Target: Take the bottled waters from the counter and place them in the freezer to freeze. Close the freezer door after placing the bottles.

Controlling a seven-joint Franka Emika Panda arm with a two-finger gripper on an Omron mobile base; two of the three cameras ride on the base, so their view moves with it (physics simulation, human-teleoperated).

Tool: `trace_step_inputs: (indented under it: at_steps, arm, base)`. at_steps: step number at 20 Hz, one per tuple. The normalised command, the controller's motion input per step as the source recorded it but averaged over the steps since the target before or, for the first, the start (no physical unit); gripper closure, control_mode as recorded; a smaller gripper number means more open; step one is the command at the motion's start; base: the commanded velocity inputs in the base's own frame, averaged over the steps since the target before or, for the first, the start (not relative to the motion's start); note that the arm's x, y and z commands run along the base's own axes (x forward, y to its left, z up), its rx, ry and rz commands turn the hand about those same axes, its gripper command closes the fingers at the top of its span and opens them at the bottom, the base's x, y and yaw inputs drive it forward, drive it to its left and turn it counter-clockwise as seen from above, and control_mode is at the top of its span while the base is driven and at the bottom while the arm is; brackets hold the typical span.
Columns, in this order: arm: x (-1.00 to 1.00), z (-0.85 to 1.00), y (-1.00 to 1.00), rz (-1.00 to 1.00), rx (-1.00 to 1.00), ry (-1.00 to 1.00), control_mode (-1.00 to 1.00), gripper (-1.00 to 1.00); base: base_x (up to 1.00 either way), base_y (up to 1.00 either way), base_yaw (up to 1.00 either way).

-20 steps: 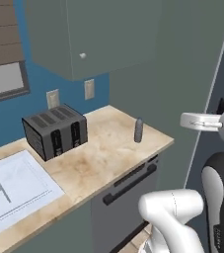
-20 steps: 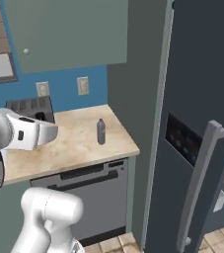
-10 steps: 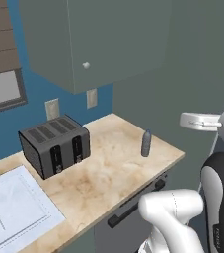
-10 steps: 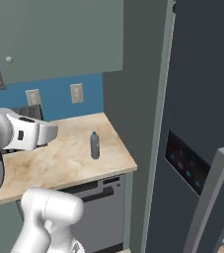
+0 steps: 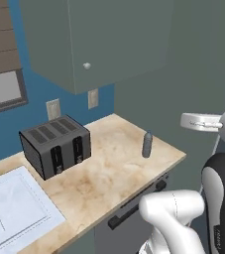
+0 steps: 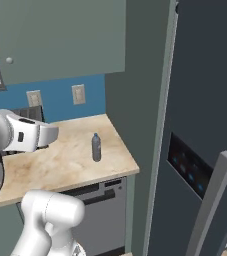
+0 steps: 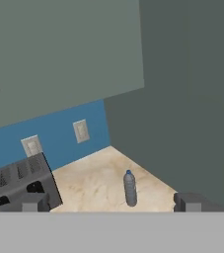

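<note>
Beige counter (image 5: 104,183), grey bottle (image 5: 146,145) upright near toaster (image 5: 55,145), fingers (image 7: 33,201) spread, empty.

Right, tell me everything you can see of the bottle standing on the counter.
The bottle is small, smoky grey and see-through, like plastic, with a rounded shoulder, a short neck and a cap; the cap looks grey from the base cameras and bluish in the hand view. It stands upright and alone on the beige marbled counter, near the corner by the tall grey-green side panel. Only the counter touches it. The toaster sits well apart, and the gripper is not at it.
</note>
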Motion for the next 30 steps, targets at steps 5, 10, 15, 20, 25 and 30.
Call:
trace_step_inputs:
  at_steps: [5,10,15,20,25,30]
  arm:
    - [0.00,0.00,0.00,0.00,0.00,0.00,1.00,-1.00]
    - [0.00,0.00,0.00,0.00,0.00,0.00,1.00,-1.00]
    - [0.00,0.00,0.00,0.00,0.00,0.00,1.00,-1.00]
    - [0.00,0.00,0.00,0.00,0.00,0.00,1.00,-1.00]
    - [0.06,-0.03,0.07,-0.03,0.00,-0.01,-1.00,-1.00]
    - [0.27,-0.18,0.21,-0.06,-0.01,-0.10,-1.00,-1.00]
  base:
    - [0.52,0.17,-0.12]
    - [0.38,0.02,-0.21]
    - [0.36,0.04,-0.21]
    - [0.32,0.14,-0.18]
    - [0.22,0.15,-0.07]
    - [0.00,0.00,0.00]
